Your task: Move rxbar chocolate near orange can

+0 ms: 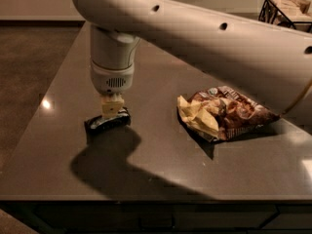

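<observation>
The rxbar chocolate [104, 123] is a small black bar at the left middle of the dark table [146, 179]. My gripper [112, 112] hangs straight down from the big white arm and is shut on the bar's middle. It holds the bar slightly tilted, just over the table top. One cream fingertip [111, 106] shows in front of the bar. The orange can is out of view.
A brown and yellow chip bag [225, 112] lies on the table to the right of the bar. A black wire basket [287, 8] stands at the far right corner. The table's left edge runs close to the bar, and the white arm spans the upper right.
</observation>
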Controlling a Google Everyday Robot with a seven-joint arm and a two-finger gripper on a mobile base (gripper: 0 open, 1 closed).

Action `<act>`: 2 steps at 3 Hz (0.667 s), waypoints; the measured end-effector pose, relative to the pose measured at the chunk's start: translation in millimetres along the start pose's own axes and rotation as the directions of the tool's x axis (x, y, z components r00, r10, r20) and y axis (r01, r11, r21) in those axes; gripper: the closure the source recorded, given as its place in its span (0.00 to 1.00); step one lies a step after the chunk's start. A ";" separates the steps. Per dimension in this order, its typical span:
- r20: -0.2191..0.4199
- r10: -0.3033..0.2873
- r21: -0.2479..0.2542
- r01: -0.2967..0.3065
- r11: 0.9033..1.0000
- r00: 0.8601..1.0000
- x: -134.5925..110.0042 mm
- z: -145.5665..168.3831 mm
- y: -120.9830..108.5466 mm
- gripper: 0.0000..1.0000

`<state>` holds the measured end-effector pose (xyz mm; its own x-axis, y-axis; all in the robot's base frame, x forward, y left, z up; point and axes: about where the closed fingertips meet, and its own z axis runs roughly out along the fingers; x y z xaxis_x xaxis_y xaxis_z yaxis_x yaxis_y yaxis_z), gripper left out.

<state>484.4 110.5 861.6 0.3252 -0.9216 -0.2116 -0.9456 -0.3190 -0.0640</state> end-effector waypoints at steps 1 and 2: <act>0.016 0.057 0.028 -0.058 0.998 0.998 17.8 -13.9 -19.0 1.00; 0.030 0.127 0.088 -0.129 0.988 0.991 34.6 -26.2 -42.7 1.00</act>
<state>536.3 86.4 882.6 0.2025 -0.9475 -0.2474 -0.9767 -0.1770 -0.1216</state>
